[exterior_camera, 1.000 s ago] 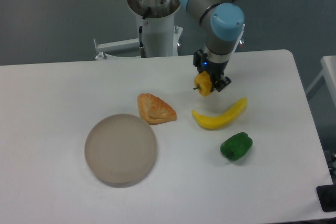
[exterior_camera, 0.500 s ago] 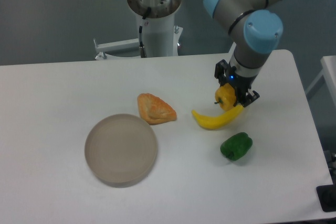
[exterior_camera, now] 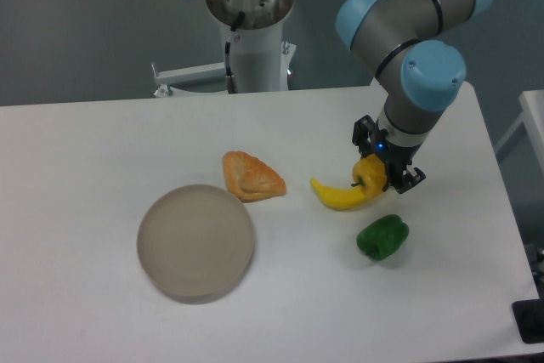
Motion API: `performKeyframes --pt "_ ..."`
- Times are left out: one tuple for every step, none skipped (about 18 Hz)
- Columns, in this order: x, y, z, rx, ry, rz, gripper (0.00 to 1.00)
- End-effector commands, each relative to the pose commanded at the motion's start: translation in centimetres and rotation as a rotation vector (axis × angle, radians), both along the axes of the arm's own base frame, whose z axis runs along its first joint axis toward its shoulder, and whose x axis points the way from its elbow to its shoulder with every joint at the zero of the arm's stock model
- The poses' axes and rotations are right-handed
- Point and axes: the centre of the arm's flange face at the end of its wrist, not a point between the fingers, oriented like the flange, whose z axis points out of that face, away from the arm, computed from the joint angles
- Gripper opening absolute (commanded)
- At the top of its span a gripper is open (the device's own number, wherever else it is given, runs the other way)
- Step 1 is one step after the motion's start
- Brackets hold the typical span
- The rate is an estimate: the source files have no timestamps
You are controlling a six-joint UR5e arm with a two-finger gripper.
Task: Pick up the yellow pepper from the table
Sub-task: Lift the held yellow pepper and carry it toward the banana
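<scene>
Nearest, the green pepper (exterior_camera: 382,237) lies just below the claw (exterior_camera: 379,172), which pinches the yellow pepper (exterior_camera: 371,176) above the white tabletop (exterior_camera: 102,133), over the banana's (exterior_camera: 342,196) right end, with pastry (exterior_camera: 250,177) and plate (exterior_camera: 195,242) well left.

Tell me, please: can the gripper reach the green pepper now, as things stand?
Probably not yet. The gripper is shut on the yellow pepper, so its jaws are occupied, though the green pepper lies uncovered on the table just below.
</scene>
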Motion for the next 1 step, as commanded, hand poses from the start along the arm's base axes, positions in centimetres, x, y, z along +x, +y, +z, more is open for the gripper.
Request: performKeyframes --pt "0.01 0.01 0.0 0.001 -0.001 -0.001 0.1"
